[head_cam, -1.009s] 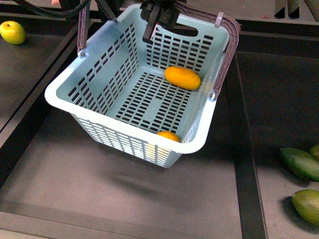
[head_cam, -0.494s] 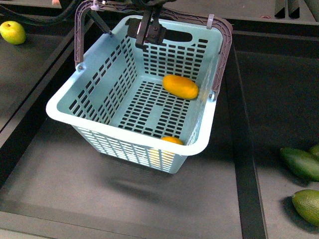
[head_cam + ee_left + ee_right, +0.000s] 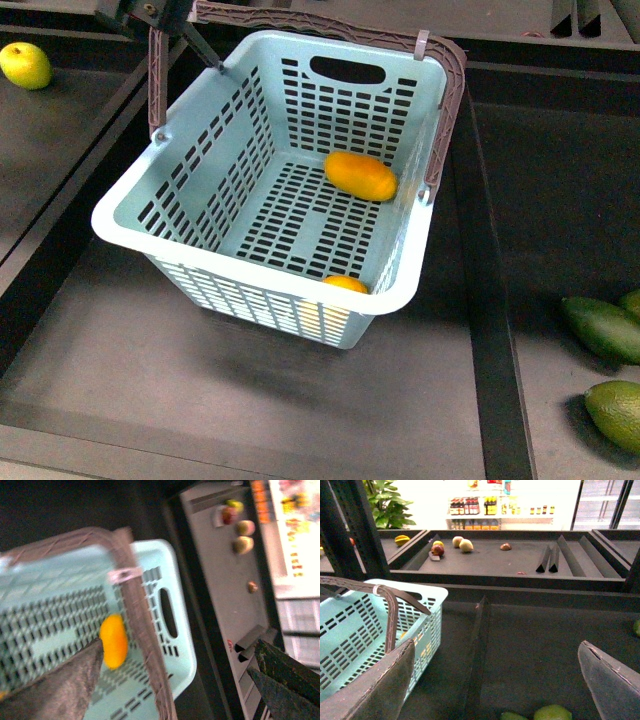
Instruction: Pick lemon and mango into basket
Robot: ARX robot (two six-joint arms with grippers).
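We see the basket (image 3: 262, 283) on the dark bench (image 3: 200, 400), tilted, with the mango (image 3: 360, 175) lying on its slotted floor near the far wall. The lemon (image 3: 345, 285) sits low against the near wall, mostly hidden by the rim. Both pincers stand open and grip nothing: the left pincer (image 3: 175, 675) above the basket's brown handle (image 3: 142, 630), the right pincer (image 3: 495, 680) beside the basket over the bench. A small red mark shows in the left wrist view, but we cannot read it.
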